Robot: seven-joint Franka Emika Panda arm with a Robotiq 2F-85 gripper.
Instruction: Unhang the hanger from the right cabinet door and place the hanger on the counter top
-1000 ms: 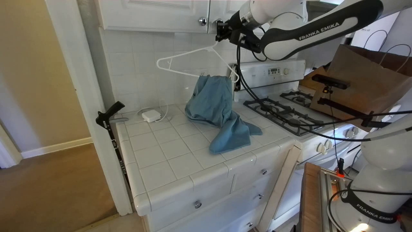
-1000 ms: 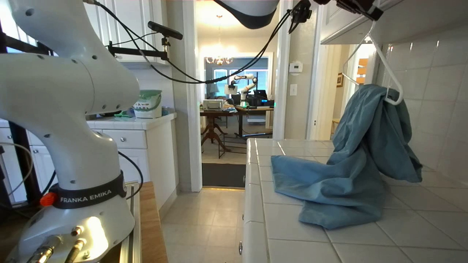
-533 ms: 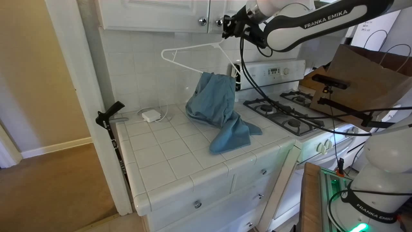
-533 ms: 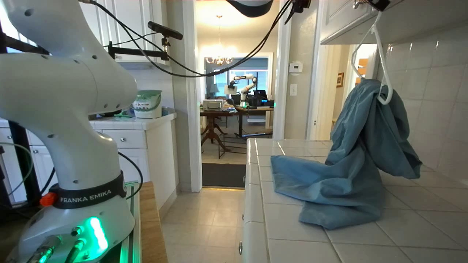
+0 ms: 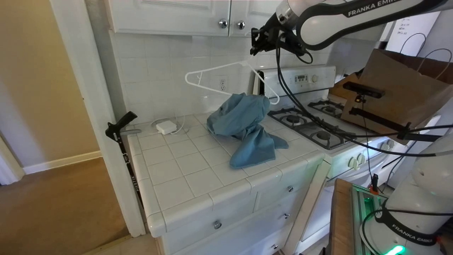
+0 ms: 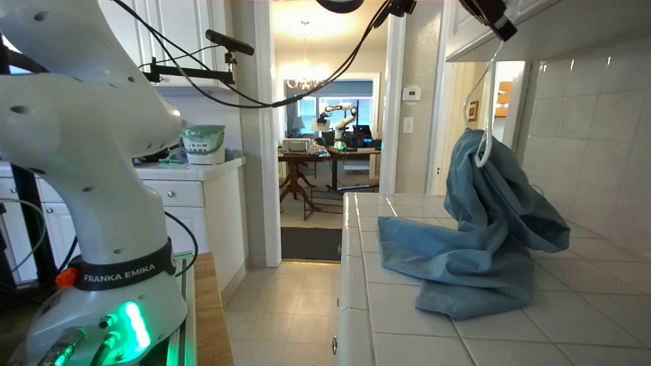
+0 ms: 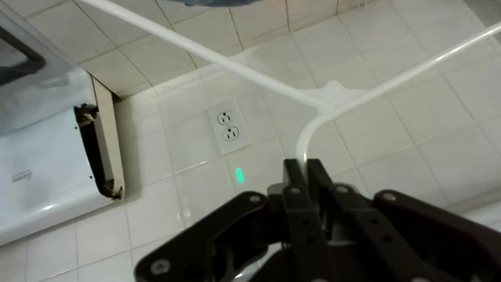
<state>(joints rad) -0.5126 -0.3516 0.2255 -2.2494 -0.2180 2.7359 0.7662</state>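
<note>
The white hanger [image 5: 244,63] hangs in the air from my gripper [image 5: 252,43] above the counter top [image 5: 173,187]. In the wrist view my fingertips [image 7: 301,168] are shut on its hook, with the hanger's neck [image 7: 332,107] just beyond them. The blue cloth [image 5: 237,117] is draped over the hanger's lower bar, and its lower part lies on the tiles. The hanger [image 6: 491,91] and cloth [image 6: 488,244] show in an exterior view, edge-on. The right cabinet door [image 5: 249,12] is shut, its round knob [image 5: 241,24] bare. My gripper is apart from the knob, below and beside it.
The white gas stove [image 5: 300,92] with black grates adjoins the counter. A white adapter [image 5: 166,126] with a cable lies at the counter's back left. A wall outlet [image 7: 228,125] is behind the hanger. A black reacher stick [image 5: 122,136] leans at the counter's left end.
My gripper has moved away from the right door's knob, first slightly up, then down, carrying the hanger. The cloth's upper part has sagged lower. The base light turned from white to green.
</note>
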